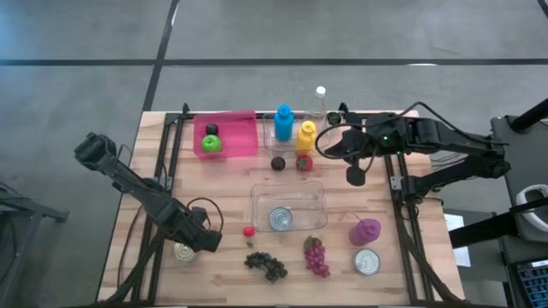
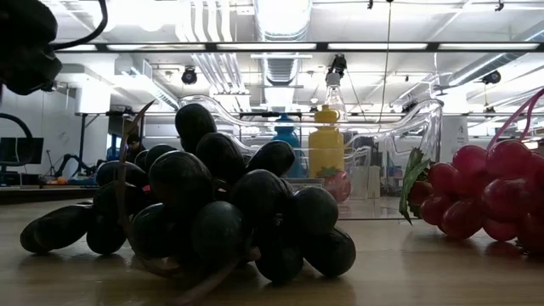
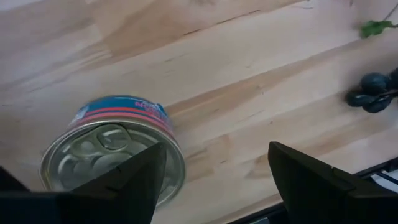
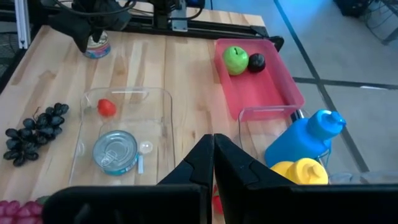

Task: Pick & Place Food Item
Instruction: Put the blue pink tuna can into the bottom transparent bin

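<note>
— Can [image 3: 112, 152] sits at the table's front-left corner; our left gripper [image 3: 214, 171] hovers spread, one finger over its lid
— We risk knocking it; right gripper [image 4: 213, 163] waits pressed together

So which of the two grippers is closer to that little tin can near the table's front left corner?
Left. The left gripper hangs open right over the tin can; the right gripper waits across the table.

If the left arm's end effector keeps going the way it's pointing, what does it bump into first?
Probably the tin can. The left end effector is open and points down at the table, with the can partly under one finger. The middle of the gap looks like bare wood, so it may touch the table instead.
</note>
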Motion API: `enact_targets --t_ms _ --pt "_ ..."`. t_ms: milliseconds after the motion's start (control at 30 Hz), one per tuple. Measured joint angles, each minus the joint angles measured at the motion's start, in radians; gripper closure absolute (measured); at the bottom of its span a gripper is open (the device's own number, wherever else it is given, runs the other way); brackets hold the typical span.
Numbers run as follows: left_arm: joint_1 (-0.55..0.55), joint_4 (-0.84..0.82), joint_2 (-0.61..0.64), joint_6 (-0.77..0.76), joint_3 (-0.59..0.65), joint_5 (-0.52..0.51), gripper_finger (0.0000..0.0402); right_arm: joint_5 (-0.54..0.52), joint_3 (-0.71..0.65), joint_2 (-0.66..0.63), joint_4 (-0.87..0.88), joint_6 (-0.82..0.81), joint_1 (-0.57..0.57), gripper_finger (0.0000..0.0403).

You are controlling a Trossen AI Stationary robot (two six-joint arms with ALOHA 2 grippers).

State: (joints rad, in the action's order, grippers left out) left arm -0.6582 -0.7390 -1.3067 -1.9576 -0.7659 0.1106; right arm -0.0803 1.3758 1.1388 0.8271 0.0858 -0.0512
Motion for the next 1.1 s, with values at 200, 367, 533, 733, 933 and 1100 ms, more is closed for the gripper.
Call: enact_targets --t_ms 200,367,533,733,933,1100 --pt "0.0 0.014 0.0 -0.007 0.014 0.032 0.0116 0.0 0.0 0.004 0.001 0.0 -0.001 0.0394" --pt "0.0 0.053 0.0 -0.006 0.043 0.022 0.0115 0.0 0.0 0.004 0.0 0.003 -0.002 0.0394" --pt "0.001 0.077 0.0 0.007 0.054 0.015 0.0116 0.0 0.0 0.003 0.0 0.003 -0.002 0.0394" --pt "0.001 0.077 0.0 0.028 0.053 0.008 0.0115 0.0 0.0 0.003 -0.002 0.004 -0.002 0.0394" --pt "0.002 0.078 0.0 0.05 0.053 -0.06 0.0115 0.0 0.0 0.003 -0.004 0.004 -0.002 0.0394" --pt "0.002 0.078 0.0 0.085 0.053 -0.068 0.0115 0.0 0.0 0.003 -0.004 0.004 -0.002 0.0394"
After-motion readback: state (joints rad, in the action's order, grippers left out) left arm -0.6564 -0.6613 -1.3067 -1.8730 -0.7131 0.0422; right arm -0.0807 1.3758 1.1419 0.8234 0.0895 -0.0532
